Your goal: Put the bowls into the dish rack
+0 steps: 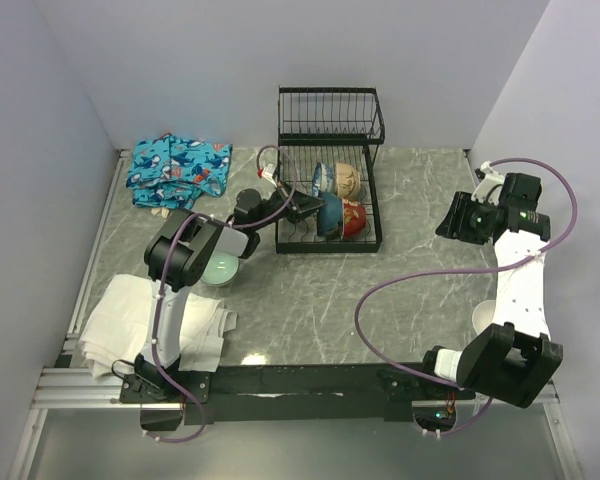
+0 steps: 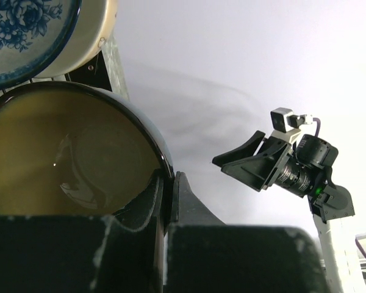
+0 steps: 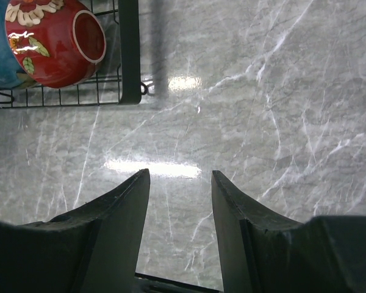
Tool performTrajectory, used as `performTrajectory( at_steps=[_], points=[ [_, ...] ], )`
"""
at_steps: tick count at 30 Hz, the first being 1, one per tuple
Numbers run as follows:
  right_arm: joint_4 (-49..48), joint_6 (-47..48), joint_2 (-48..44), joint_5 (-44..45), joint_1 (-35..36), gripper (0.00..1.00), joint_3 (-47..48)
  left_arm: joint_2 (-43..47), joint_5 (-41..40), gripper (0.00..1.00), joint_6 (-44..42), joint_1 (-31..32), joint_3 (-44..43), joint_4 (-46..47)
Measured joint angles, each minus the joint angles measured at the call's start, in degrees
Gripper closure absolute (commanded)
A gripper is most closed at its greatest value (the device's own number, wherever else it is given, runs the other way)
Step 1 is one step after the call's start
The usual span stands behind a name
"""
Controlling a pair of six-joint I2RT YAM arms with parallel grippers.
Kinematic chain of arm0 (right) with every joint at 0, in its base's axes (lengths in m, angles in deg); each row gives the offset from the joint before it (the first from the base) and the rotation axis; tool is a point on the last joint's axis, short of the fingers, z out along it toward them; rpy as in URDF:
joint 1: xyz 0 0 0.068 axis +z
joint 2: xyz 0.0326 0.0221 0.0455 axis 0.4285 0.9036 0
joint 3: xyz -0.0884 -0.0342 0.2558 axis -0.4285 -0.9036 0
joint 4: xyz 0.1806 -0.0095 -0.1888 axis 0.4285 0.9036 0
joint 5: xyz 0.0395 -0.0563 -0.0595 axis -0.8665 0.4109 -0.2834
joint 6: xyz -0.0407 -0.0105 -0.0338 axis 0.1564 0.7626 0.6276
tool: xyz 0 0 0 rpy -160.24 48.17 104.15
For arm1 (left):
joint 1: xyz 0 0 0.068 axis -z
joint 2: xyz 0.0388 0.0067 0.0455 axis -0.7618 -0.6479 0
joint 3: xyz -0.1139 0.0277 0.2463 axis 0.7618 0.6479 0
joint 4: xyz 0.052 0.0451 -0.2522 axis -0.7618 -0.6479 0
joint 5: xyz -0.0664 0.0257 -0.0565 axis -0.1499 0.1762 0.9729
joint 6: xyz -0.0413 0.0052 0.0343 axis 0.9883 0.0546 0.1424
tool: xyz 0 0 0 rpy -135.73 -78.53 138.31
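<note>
Top view: dish rack [image 1: 325,250] upper centre with bowls [image 1: 346,182] standing inside. Left gripper [image 1: 308,208] is in the rack's left side. Pale green bowl [image 1: 220,268] under left arm, left of centre.
Left wrist: jaws pinched on the dark rim of a cream-lined bowl [image 2: 67,159], lower left.
Right wrist: right gripper [image 3: 180,201] jaws apart, nothing between, over marble table [image 3: 280,122]. Red bowl [image 3: 55,43] in rack, upper left.

open: table [image 1: 420,220] right of dish rack [image 1: 330,115] | blocked: bowls [image 1: 342,215] inside
</note>
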Motion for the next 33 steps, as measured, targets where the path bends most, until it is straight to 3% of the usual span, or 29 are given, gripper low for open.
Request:
performTrajectory(
  at_steps=[33],
  points=[
    [0.46,0.48,2.08,1.25,0.0,0.47,0.63,-3.37,-2.51,0.99,9.01,0.55,-1.11,3.3]
  ],
)
